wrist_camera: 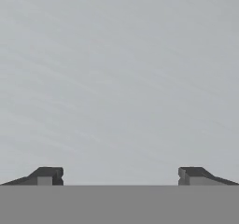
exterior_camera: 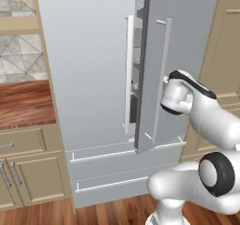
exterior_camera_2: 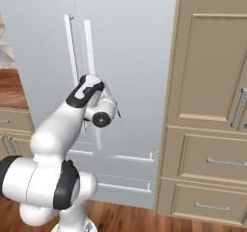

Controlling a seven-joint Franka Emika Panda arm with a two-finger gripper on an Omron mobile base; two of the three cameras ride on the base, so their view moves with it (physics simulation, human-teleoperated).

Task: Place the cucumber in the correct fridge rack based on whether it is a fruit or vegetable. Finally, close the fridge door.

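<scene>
The fridge's right door (exterior_camera: 187, 50) stands a little ajar, leaving a narrow dark slit (exterior_camera: 137, 78) to the inside. My hand (exterior_camera: 176, 97) is pressed up against the door's outer face, just right of its long handle (exterior_camera: 161, 74). In the hand view my gripper (wrist_camera: 120, 175) is open, its two dark fingertips (wrist_camera: 46, 175) wide apart with nothing between them, and plain grey door surface (wrist_camera: 119, 78) lies close ahead. The cucumber is out of view. The fridge rack is hidden behind the door.
The left fridge door (exterior_camera: 84, 64) is shut, and two freezer drawers (exterior_camera: 117, 168) lie below. A wooden counter (exterior_camera: 26, 102) over beige cabinets stands to the left. Tall beige cabinets (exterior_camera_2: 212, 81) flank the fridge on the right. The floor (exterior_camera: 108, 212) is wood.
</scene>
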